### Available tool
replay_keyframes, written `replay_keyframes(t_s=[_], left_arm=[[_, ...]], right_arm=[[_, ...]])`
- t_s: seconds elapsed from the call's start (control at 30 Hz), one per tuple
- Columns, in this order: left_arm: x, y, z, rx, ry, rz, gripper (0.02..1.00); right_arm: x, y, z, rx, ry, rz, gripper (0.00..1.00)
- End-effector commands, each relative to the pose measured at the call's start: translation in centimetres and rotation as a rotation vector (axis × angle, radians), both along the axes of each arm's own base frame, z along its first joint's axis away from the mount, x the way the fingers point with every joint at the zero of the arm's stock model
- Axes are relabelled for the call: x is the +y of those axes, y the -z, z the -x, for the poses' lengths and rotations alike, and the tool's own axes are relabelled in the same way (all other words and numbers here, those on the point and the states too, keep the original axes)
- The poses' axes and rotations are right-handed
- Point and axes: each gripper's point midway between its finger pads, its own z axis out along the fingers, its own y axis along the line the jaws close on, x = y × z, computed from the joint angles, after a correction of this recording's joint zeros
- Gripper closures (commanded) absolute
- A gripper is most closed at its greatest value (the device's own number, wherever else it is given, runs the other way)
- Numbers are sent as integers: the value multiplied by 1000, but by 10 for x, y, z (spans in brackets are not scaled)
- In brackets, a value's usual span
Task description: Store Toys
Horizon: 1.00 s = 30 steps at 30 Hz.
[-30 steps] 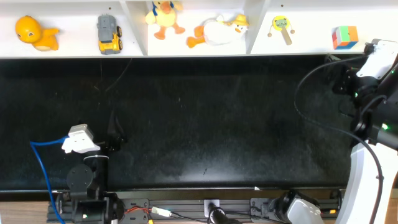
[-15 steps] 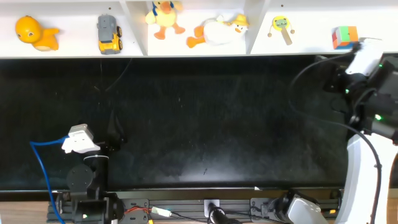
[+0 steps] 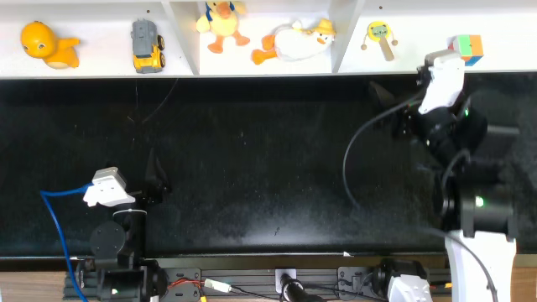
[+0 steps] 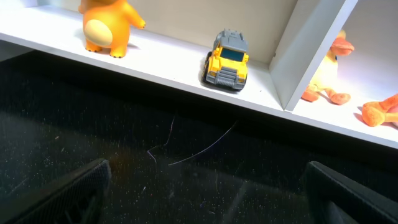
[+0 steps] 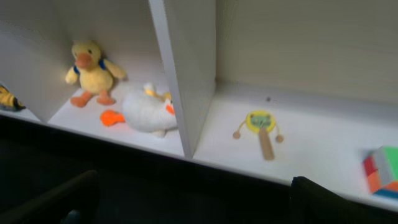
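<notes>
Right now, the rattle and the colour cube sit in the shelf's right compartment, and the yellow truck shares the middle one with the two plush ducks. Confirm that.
Not quite. The yellow truck stands in the left compartment, beside the orange dinosaur, as the top view shows. The rattle and colour cube are in the right one.

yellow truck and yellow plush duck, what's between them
A white upright divider separates the yellow truck from the yellow plush duck, shown in the left wrist view.

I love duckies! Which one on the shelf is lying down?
The white plush duck with orange feet: it lies flat on the shelf. The yellow plush duck beside it sits upright, and the orange dinosaur farther along stands on its feet.
</notes>
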Motion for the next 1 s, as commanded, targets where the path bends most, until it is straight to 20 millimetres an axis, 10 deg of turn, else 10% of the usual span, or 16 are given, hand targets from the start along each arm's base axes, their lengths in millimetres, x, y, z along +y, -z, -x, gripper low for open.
replay_keyframes(t_s=[0.03, 0.57, 1.0], left_arm=[[-3, -1, 0, -5, 18, -22, 23], [-3, -1, 0, -5, 18, -22, 20], [-3, -1, 0, -5, 18, -22, 20]], right_arm=[[-17, 12, 24, -44, 121, 65, 5], [-47, 117, 74, -389, 441, -488, 5], [-40, 144, 80, -315, 399, -294, 7]])
